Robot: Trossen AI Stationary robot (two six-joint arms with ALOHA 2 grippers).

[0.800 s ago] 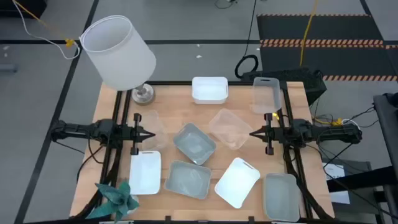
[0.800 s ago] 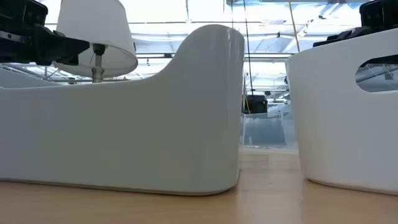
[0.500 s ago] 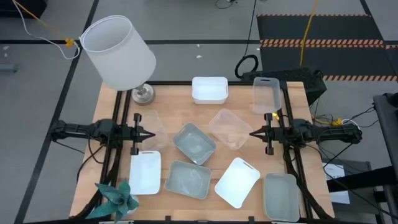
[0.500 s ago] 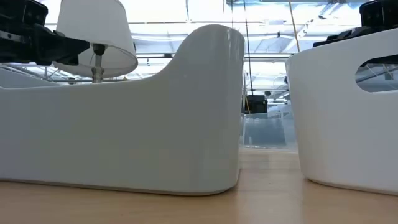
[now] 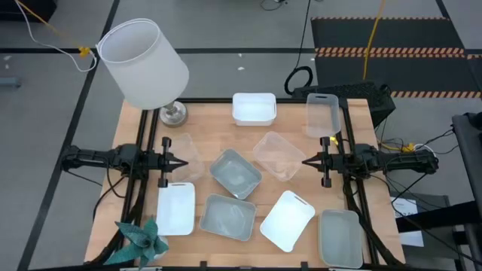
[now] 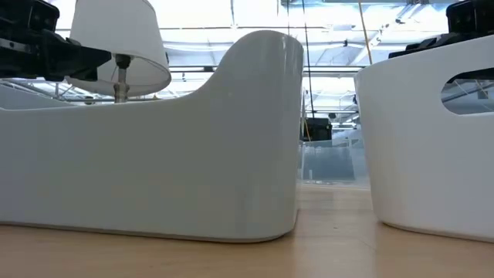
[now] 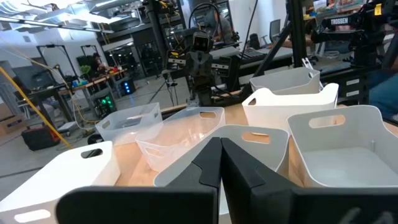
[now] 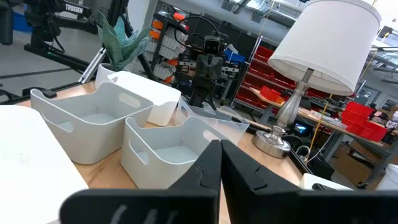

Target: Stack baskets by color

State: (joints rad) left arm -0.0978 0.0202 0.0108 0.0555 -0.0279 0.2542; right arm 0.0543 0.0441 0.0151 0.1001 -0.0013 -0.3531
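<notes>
Several baskets lie open side up on the wooden table (image 5: 203,124). White ones sit at the far edge (image 5: 254,108), near left (image 5: 175,208) and near middle (image 5: 287,220). Grey-green ones sit in the middle (image 5: 235,173), in front of it (image 5: 227,217) and at the near right (image 5: 340,237). Clear ones sit at the left (image 5: 187,150), right of centre (image 5: 276,154) and at the far right (image 5: 322,113). My left gripper (image 5: 184,162) is shut at the left, its tip over the left clear basket. My right gripper (image 5: 305,160) is shut at the right, beside the centre clear basket. Both hold nothing.
A lamp with a big white shade (image 5: 143,64) and a metal foot (image 5: 173,113) stands at the table's far left corner. A teal plant stands at the near left corner. In the low view two white baskets (image 6: 154,154) (image 6: 432,139) fill the foreground.
</notes>
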